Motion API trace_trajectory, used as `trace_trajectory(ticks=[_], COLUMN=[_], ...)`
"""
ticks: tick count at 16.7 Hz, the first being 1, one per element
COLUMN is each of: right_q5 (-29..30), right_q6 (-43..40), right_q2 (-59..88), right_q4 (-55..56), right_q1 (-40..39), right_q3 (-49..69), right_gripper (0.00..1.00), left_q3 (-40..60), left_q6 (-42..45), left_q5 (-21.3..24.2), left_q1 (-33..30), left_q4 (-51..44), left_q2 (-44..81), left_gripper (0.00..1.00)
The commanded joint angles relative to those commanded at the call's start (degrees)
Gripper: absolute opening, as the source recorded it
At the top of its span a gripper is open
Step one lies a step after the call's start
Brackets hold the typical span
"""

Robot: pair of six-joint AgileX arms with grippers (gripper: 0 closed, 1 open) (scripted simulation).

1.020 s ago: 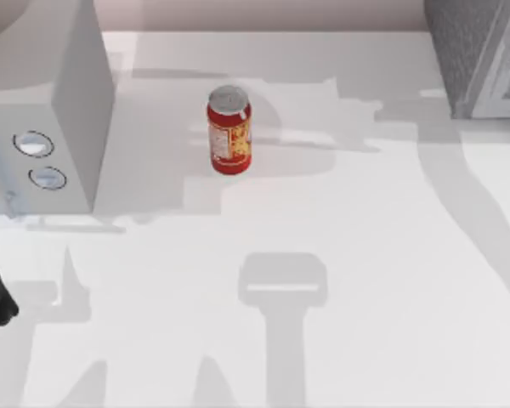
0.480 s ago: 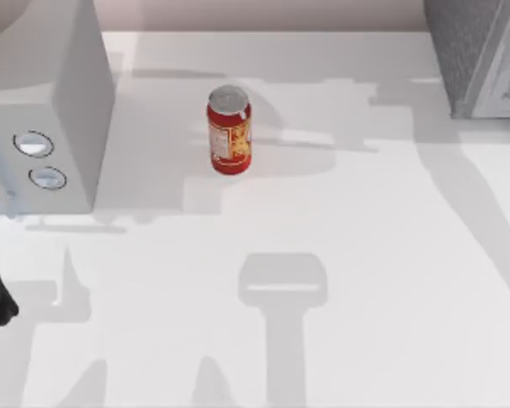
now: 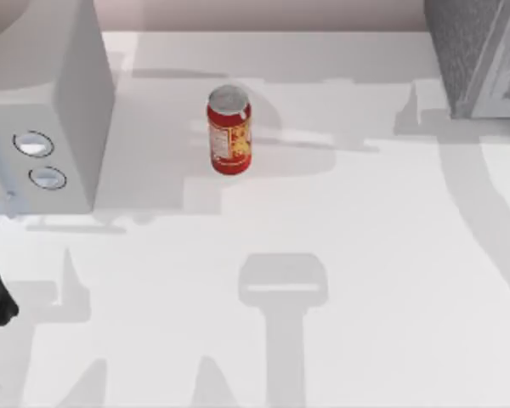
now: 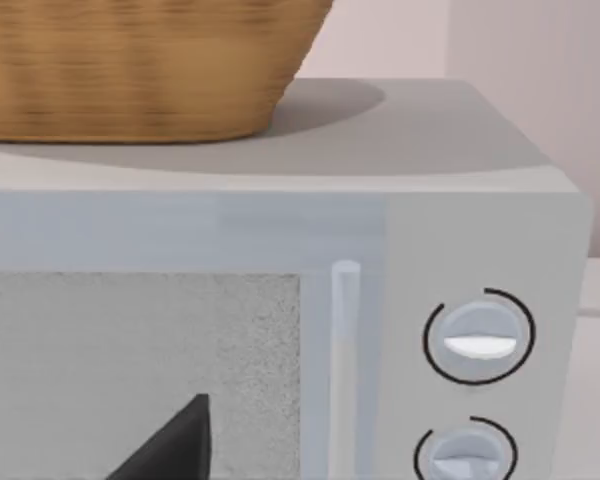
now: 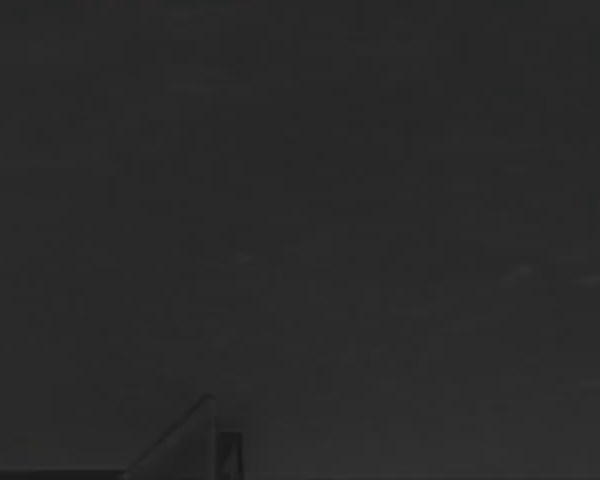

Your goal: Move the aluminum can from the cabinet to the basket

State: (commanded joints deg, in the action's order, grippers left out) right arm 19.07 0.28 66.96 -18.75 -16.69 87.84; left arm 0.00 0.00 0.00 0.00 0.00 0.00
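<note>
The small red aluminum can (image 3: 229,130) with silver top stands upright on the white counter (image 3: 365,297), untouched. Only the right-side shadows have shifted, so the grasp looks yet to begin; neither tool's spread can be told.

aluminum can (image 3: 229,132) carrying a yellow-and-white label, its lettering too small to read, no other text showing

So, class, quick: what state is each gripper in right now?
Left gripper: cannot be told, faces the microwave.
Right gripper: cannot be told; its wrist view is dark.
</note>
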Motion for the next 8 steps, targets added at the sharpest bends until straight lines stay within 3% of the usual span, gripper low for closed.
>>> trace_trajectory(ticks=[8], right_q5=[-9.0], right_q6=[-0.3], right_q2=[-31.7], right_q4=[8.5], right_q1=[8.0], right_q3=[-45.1], right_gripper=[1.00], left_q3=[0.0], left_q6=[0.0], left_q5=[0.0], left_q1=[0.0], left_q4=[0.0], left_q2=[0.0], left_gripper=[1.00])
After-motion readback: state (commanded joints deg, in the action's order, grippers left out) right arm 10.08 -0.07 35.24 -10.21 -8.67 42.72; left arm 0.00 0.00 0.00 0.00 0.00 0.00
